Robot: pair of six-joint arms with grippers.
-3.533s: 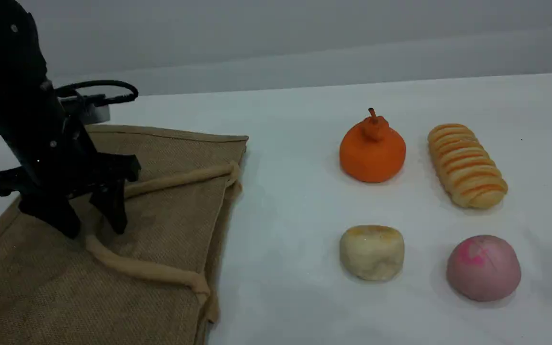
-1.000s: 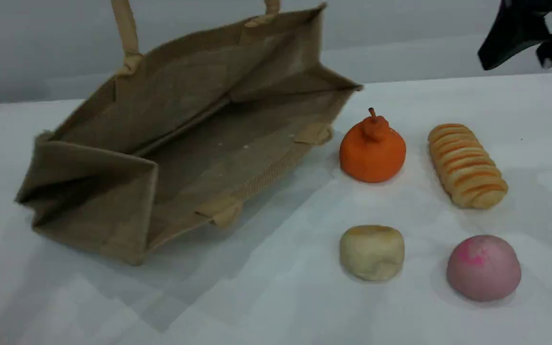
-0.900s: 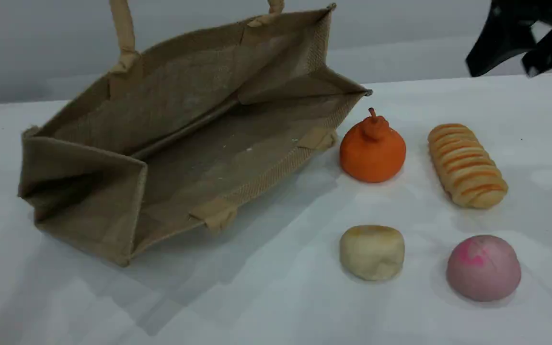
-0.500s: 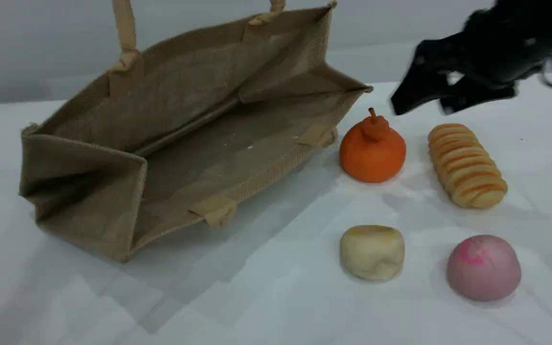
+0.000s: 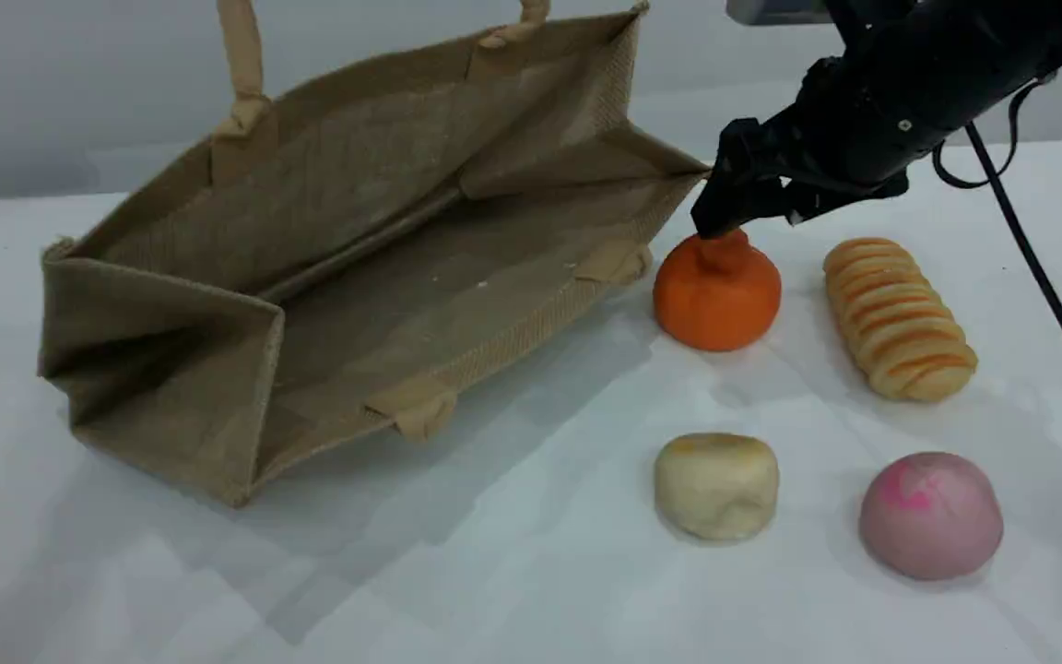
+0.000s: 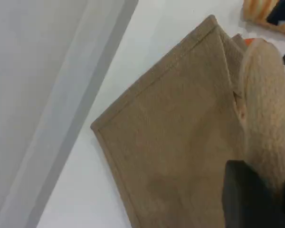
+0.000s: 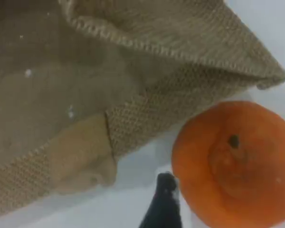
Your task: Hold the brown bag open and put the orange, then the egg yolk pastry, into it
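Jute brown bag (image 5: 328,267): no readable writing.

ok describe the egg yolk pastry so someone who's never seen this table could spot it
Start at the big brown bag standing open on the left. Four foods sit right of it in two rows; the egg yolk pastry is the near-left one. It is cream with a golden-browned top, unlike the pink bun beside it.

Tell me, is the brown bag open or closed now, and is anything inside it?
Open and empty. The brown bag is held up by one handle, its mouth gapes wide, and only bare lining shows.
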